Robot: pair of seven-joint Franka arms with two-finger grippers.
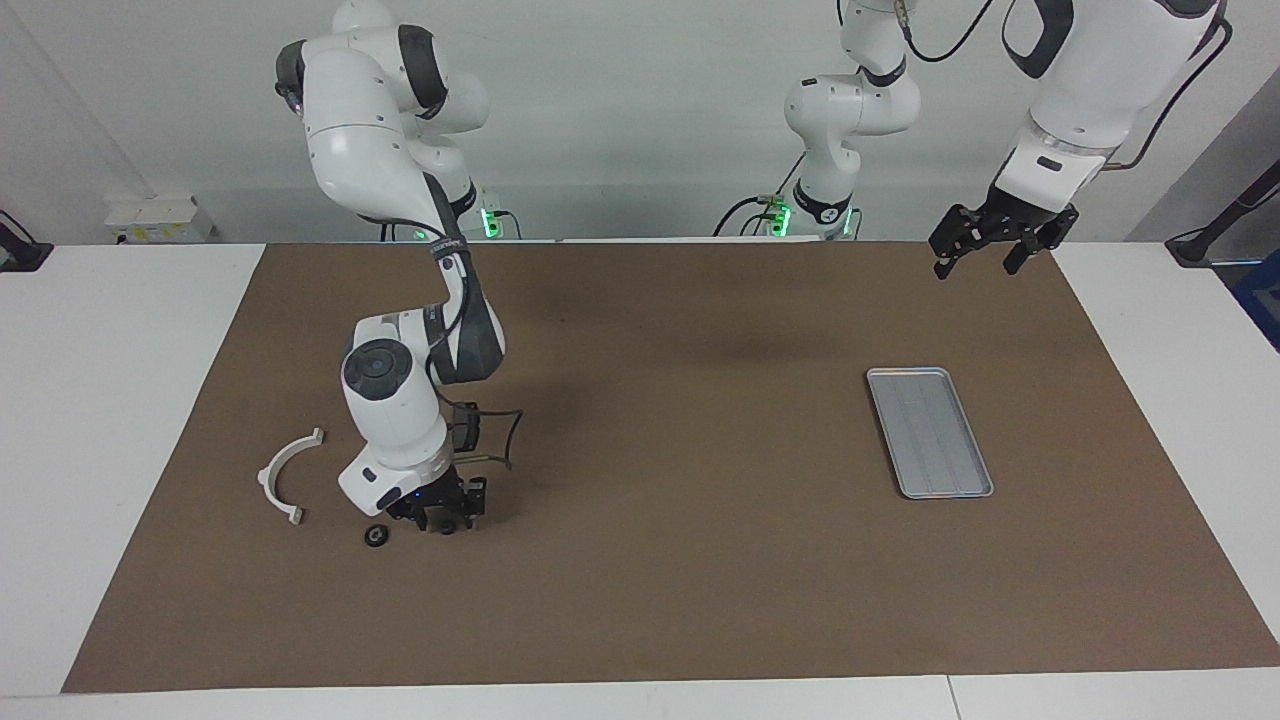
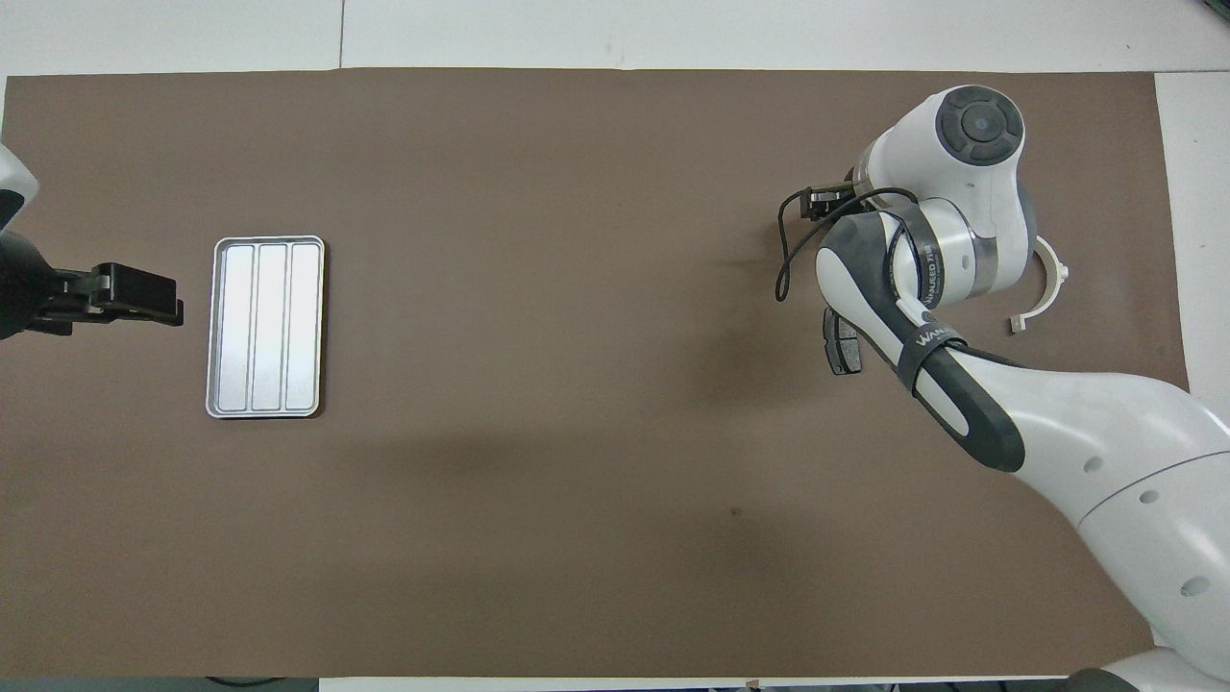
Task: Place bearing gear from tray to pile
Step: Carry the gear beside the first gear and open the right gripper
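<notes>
Black and ring-shaped, the small bearing gear [image 1: 376,535] lies on the brown mat beside the white half-ring plastic bracket [image 1: 283,477], touching no gripper. Right gripper [image 1: 441,522] hangs low just beside it; its fingers are partly open, though I cannot tell whether they are moving. Left gripper [image 1: 978,253] waits parted and empty, near the ridged silver-grey metal tray [image 1: 929,432].

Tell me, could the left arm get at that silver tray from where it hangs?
Probably yes. The left gripper hangs open in the air at the tray's end of the table, and nothing lies between them.
</notes>
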